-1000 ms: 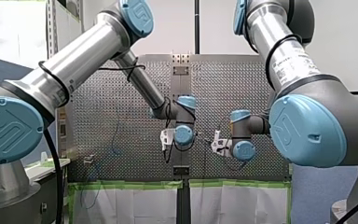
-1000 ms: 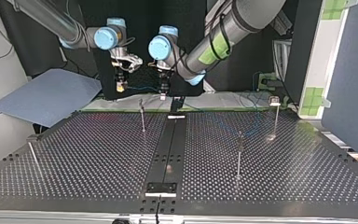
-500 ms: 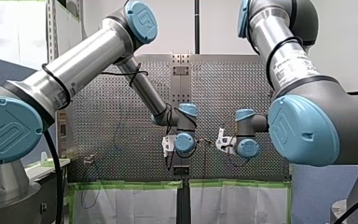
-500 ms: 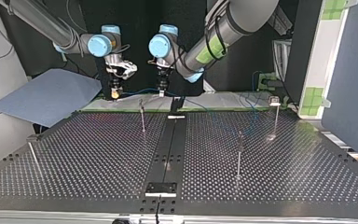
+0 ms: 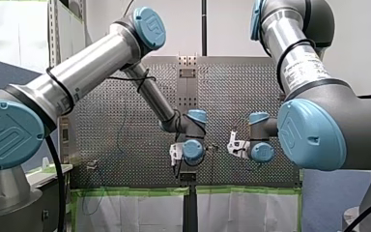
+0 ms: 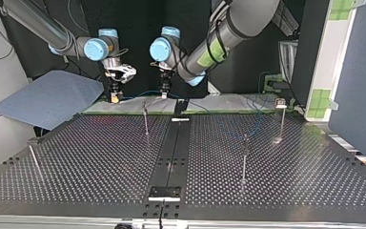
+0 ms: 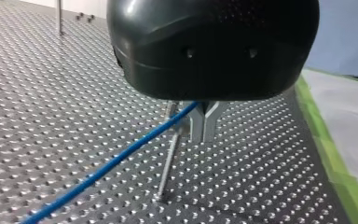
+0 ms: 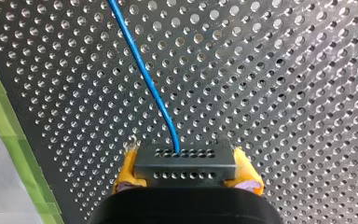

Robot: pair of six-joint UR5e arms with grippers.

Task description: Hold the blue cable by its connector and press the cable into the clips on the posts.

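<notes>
In the right wrist view my right gripper (image 8: 186,167) has its yellow pads (image 8: 127,164) shut on a black perforated connector (image 8: 168,163), and the blue cable (image 8: 144,74) runs out of the connector over the perforated table. In the left wrist view my left gripper (image 7: 204,125) has its metal fingers shut on the blue cable (image 7: 121,158), just above a thin clip post (image 7: 168,161). In the top view my right gripper (image 6: 115,98) hangs at the far edge left of my left gripper (image 6: 164,94). The cable (image 6: 143,92) spans between them, above the post (image 6: 145,117).
Other thin posts stand on the table at the top view's right (image 6: 244,152), far right (image 6: 281,114) and near left (image 6: 32,155). A black rail (image 6: 171,148) runs down the middle. A blue sheet (image 6: 47,98) lies beyond the far left corner. Green tape lines the far edge.
My right gripper has carried the connector toward the top view's left and a little higher above the table, drawing the cable out. My left gripper has stayed near the far post, still shut on the cable.
</notes>
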